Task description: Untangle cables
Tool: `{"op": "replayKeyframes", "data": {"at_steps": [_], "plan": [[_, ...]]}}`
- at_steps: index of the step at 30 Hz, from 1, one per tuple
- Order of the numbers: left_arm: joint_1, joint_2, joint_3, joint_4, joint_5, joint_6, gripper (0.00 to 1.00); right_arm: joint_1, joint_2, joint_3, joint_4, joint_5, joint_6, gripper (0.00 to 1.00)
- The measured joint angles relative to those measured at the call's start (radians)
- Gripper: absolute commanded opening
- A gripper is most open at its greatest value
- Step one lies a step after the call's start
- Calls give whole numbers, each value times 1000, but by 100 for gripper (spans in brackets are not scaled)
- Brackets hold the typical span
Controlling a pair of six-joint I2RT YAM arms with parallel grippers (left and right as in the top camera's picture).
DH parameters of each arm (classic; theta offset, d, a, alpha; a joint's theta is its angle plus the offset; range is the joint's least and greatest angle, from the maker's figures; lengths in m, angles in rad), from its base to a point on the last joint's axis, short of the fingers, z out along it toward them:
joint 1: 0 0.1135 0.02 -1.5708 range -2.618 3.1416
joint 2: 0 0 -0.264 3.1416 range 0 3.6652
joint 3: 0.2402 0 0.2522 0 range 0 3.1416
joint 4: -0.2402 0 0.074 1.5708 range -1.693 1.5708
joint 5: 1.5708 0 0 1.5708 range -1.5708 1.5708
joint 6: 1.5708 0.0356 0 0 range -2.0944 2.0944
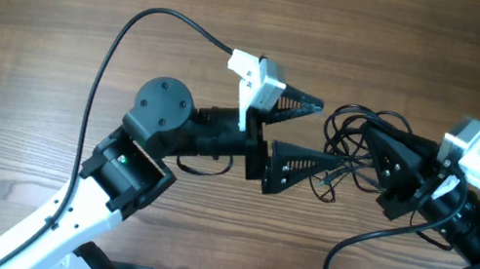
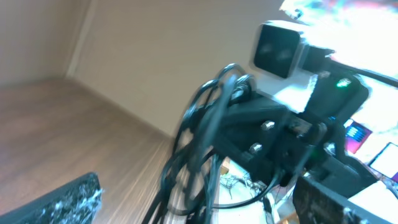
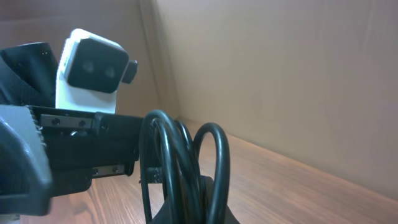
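The cables (image 1: 352,143) sit bunched in a small knot of black loops right of the middle of the wooden surface (image 1: 44,11), caught between the two arms. From above, a few loops fan out toward the far side and a couple of thin loose ends trail toward the near side, close to the lower finger of the left claw. I can't tell which strand is which in there.

The right claw (image 1: 372,143) is closed on the bundle. In its own camera the loops (image 3: 180,168) stand up in tight coils straight out of its grip, so it looks to be holding them lifted rather than flat on the wood. The left claw (image 1: 329,133) is spread wide, one finger on either side of the near edge of the knot, and nothing sits between its pads. Its camera looks straight at the coils (image 2: 199,143) hanging in front of the other arm.

To me this is the step of handing over the bundle: one arm holds the tangle and the free one lines up to take it. The next move calls for the left claw to close on the bunch and the right claw to open and let it go.
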Motion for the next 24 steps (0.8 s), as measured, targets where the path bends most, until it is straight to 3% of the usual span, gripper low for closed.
{"op": "replayKeyframes", "data": {"at_steps": [3,4,5,9,10,13,14,16,19,24], "plan": [[-23,35,0,64,6,5,100,0,3,0,0,-19,42,4],[-30,55,0,85,6,5,95,0,6,0,0,-33,54,4],[-39,77,0,106,6,5,82,0,12,0,0,-42,61,4],[-54,99,0,132,6,13,12,0,45,0,4,-70,73,4],[-54,99,0,132,5,15,5,0,48,0,4,-72,76,4],[-50,99,0,132,-26,19,4,-1,47,0,11,-89,79,7],[-50,99,0,132,-37,19,4,-2,48,0,11,-85,76,23],[-51,99,0,131,-59,19,4,-2,49,0,11,-67,59,69],[-26,100,0,108,-111,19,4,-6,49,0,11,-74,20,98],[50,100,0,107,-188,19,4,-6,49,0,13,-116,-105,100]]}}
